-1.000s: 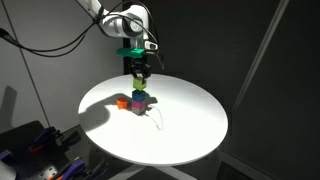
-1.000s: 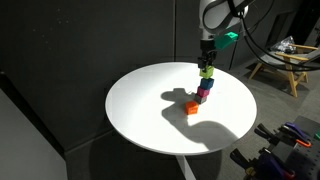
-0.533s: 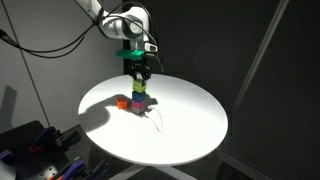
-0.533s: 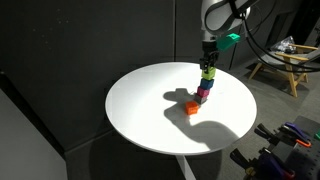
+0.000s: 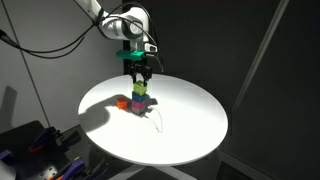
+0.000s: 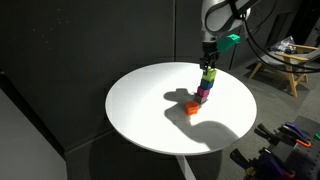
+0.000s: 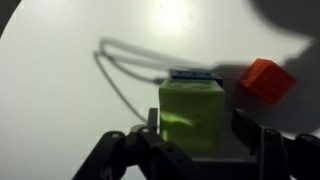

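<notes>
My jaws: my gripper [image 7: 195,132] hangs straight down over the block tower [image 5: 140,95]. The jaws stand apart, one on each side of its top block. In the wrist view a slim gap shows between the block and my fingers [image 7: 247,132], so I am clamped on nothing.

Thing between my jaws: a lime-green block [image 7: 192,113], the tower's top piece. It sits square on a blue block [image 7: 195,75], of which only a sliver shows.

Where the tower is: standing on the round white table [image 5: 190,120], near its middle in both exterior views.

Near the tower: an orange-red block [image 7: 266,80] lies alone on the table just beside the tower's foot, apart from it.

How it should handle: I judge the green block small, light, rigid and smooth-sided. It will not crush, but the tall thin tower under it could tip at a sideways nudge.

Where to hold: the two flat opposite sides, level and centred, moving only straight up or down.

What only the wrist view gives: the gap at my fingers, and the green block's top face.

What only the exterior views give: the tower's full height and its several colours [image 6: 204,86], with my gripper [image 6: 207,66] at its top.

Uncertain: a thin looping line [image 7: 120,60] on the table beside the tower. I cannot tell whether it is a cable or a shadow.
</notes>
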Controlling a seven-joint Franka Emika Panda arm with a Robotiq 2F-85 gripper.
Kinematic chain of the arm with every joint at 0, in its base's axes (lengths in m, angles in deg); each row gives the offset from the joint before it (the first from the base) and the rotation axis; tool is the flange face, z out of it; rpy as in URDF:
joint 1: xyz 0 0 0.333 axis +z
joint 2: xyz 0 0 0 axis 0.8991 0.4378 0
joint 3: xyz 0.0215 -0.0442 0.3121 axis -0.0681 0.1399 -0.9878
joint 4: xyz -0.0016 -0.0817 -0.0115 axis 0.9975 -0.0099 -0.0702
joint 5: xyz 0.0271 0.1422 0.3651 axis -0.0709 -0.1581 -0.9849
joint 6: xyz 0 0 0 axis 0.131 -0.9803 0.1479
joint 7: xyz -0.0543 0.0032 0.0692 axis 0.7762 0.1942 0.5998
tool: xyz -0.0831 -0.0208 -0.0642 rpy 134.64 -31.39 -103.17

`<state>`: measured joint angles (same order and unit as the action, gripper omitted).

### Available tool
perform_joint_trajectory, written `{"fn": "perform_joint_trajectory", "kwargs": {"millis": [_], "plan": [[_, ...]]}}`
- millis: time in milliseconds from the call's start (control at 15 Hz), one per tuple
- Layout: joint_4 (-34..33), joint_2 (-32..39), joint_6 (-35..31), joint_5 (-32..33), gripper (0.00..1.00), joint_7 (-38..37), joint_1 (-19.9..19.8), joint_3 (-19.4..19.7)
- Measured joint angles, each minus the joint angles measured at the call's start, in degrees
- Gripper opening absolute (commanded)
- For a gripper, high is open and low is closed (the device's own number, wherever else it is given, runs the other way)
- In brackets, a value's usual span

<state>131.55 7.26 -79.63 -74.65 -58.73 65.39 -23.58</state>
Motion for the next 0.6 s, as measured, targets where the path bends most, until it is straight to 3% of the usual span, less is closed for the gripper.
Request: {"fn": "perform_joint_trajectory", "kwargs": {"millis": [600], "plan": [[0.01, -0.26, 0.06, 0.0, 1.0, -0.47, 0.0, 0.0]]}}
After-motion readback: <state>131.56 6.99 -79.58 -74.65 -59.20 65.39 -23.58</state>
